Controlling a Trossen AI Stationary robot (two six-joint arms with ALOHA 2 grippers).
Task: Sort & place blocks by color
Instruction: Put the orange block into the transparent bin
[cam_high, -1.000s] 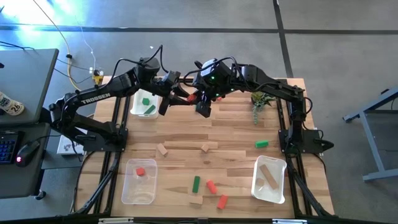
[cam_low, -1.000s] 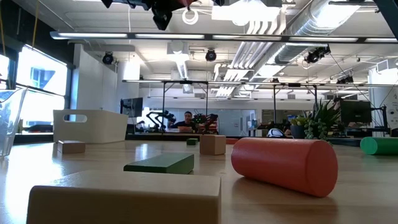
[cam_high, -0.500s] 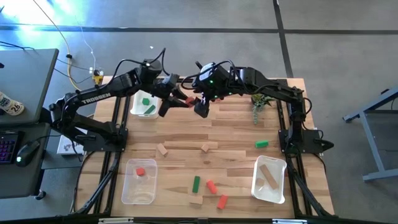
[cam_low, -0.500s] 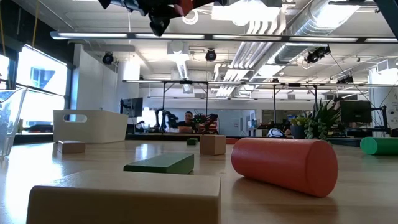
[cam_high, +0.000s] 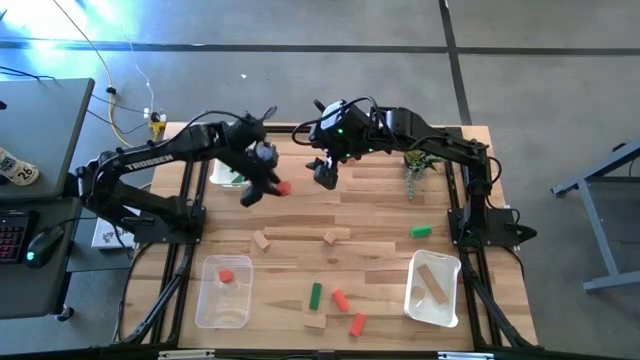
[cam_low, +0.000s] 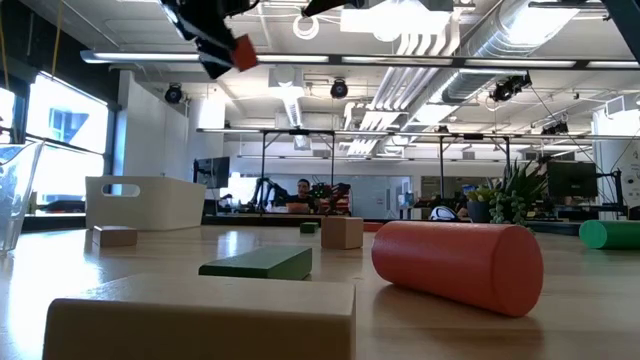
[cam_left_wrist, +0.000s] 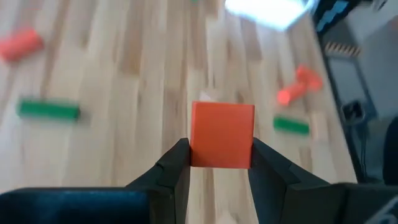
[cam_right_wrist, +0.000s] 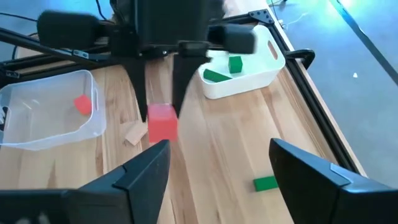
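A red-orange cube (cam_left_wrist: 222, 134) is held in the air over the table's far middle by my left gripper (cam_left_wrist: 221, 154), which is shut on it. The high view shows this cube (cam_high: 283, 188) just ahead of the left gripper (cam_high: 272, 187). My right gripper (cam_right_wrist: 219, 168) stands open a little to the right and farther back (cam_high: 325, 174), facing the cube (cam_right_wrist: 162, 121) with nothing between its fingers. Loose blocks lie on the table: tan (cam_high: 262, 240), tan (cam_high: 329, 238), green (cam_high: 420, 231), green (cam_high: 315, 295), red (cam_high: 340, 299), red (cam_high: 357, 323). My left gripper pinches the cube by two opposite side faces (cam_left_wrist: 196, 155) between its two fingers (cam_left_wrist: 176, 163). The fingers come from the table's left and slant downward. The cube sits at their free ends, lifted clear of the table.
A white tray (cam_high: 222, 172) with green blocks stands at the far left. A clear tray (cam_high: 212, 300) with one red block is near left. A tray (cam_high: 450, 300) with tan blocks is near right. A small plant (cam_high: 417, 165) stands far right.
The red cube was between both grippers high over the far middle; my right gripper has let it go and stays there. My left gripper has carried the cube toward the table's near-left and downward, tipping its fingers further down.
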